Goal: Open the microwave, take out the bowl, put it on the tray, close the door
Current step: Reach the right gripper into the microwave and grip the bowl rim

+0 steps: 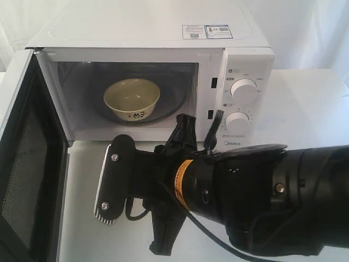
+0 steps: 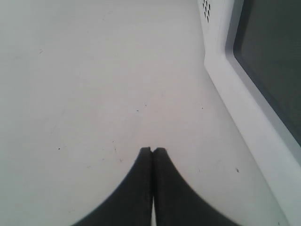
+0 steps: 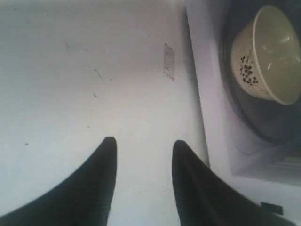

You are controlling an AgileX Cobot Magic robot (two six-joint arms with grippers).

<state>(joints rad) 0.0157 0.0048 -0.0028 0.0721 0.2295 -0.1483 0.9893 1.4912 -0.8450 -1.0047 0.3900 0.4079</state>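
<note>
The white microwave (image 1: 163, 33) stands at the back with its door (image 1: 24, 158) swung wide open to the left. Inside, the cream speckled bowl (image 1: 132, 98) sits on the turntable. My right arm fills the foreground of the exterior view, and its front end (image 1: 109, 183) is in front of the oven mouth. In the right wrist view my right gripper (image 3: 144, 141) is open and empty over the table, with the bowl (image 3: 265, 56) off to one side. My left gripper (image 2: 152, 149) is shut on nothing, well above the table beside the door (image 2: 244, 117). No tray is in view.
The white table (image 1: 305, 103) runs under and to the right of the oven. The open door juts forward on the left, taking up that side. Two round knobs (image 1: 244, 87) sit on the oven's right panel. A black cable (image 1: 212, 240) trails from the right arm.
</note>
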